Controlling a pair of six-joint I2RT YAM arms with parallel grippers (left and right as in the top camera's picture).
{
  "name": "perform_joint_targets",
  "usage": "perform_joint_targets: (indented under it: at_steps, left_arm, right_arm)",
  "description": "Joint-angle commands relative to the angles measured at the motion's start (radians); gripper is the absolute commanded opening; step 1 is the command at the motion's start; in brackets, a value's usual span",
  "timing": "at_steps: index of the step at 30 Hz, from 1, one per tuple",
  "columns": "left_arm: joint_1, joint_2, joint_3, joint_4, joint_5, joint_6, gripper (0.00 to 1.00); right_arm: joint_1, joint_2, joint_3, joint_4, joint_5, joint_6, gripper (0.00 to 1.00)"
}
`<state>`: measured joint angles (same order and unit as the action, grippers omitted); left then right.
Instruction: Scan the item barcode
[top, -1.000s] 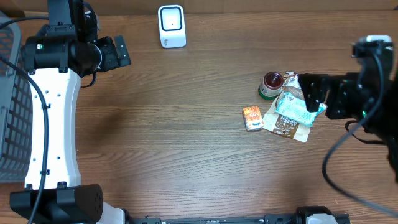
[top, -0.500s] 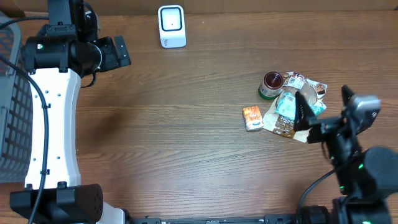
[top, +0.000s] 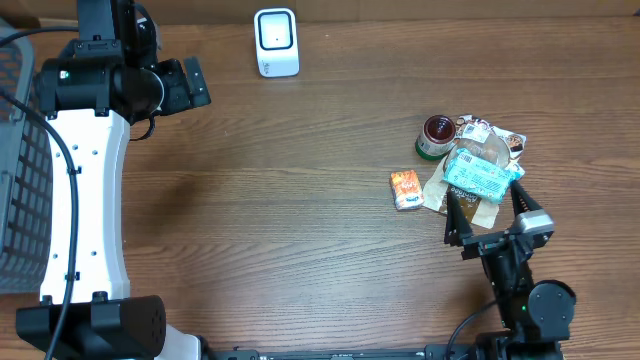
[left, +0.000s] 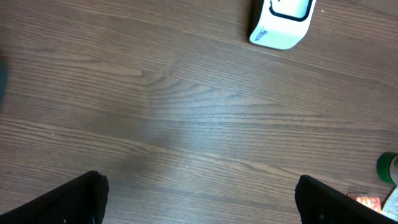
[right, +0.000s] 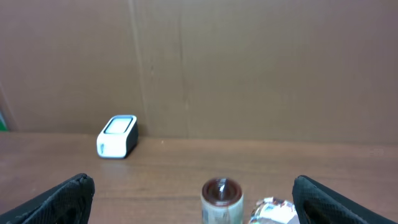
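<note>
A small pile of items lies at the right of the table: a can with a red lid (top: 437, 135), an orange packet (top: 406, 189), a teal packet (top: 480, 175) on a brown packet (top: 458, 203), and a silver wrapper (top: 492, 131). No barcode is readable. The white scanner (top: 276, 42) stands at the far edge. My right gripper (top: 490, 213) is open, well above the table at the near side of the pile, facing the can (right: 221, 199) and the scanner (right: 117, 137). My left gripper (top: 185, 85) hangs open at the far left, over bare wood (left: 202, 205), with the scanner (left: 283, 22) ahead.
A grey basket (top: 15, 160) stands at the left edge, beside the left arm. A brown cardboard wall (right: 249, 62) rises behind the table. The can (left: 388, 168) and orange packet (left: 364, 199) show at the lower right of the left wrist view.
The right arm has swung from the table's right edge round to the near side of the pile. Its jaws stay open. The left arm and the items have not moved.
</note>
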<state>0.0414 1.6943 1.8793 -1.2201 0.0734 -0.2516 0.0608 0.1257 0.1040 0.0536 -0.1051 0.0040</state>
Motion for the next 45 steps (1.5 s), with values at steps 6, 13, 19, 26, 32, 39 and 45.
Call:
perform_joint_targets:
  at_steps: [6, 13, 19, 26, 32, 39, 45]
  left_arm:
    - [0.004, 0.004, 0.002, 0.001, -0.003, 0.012, 1.00]
    - [0.004, 0.004, 0.002, 0.001, -0.003, 0.012, 1.00]
    - [0.004, 0.004, 0.002, 0.001, -0.003, 0.012, 1.00]
    - [0.004, 0.004, 0.002, 0.001, -0.003, 0.012, 1.00]
    - [0.004, 0.004, 0.002, 0.001, -0.003, 0.012, 0.99]
    - [0.004, -0.033, 0.001, 0.001, -0.003, 0.012, 1.00]
    - [0.004, -0.229, -0.116, 0.046, -0.040, 0.020, 0.99]
  right_arm:
    - [0.012, -0.113, -0.096, -0.061, -0.002, 0.000, 1.00]
    - [0.012, -0.124, -0.096, -0.127, -0.008, 0.049, 1.00]
    - [0.012, -0.123, -0.096, -0.127, -0.008, 0.049, 1.00]
    - [0.012, -0.123, -0.096, -0.127, -0.008, 0.049, 1.00]
    - [0.012, -0.123, -0.096, -0.127, -0.008, 0.049, 1.00]
    - [0.012, -0.123, -0.096, -0.127, -0.008, 0.049, 1.00]
    - [0.012, -0.123, -0.096, -0.127, -0.008, 0.049, 1.00]
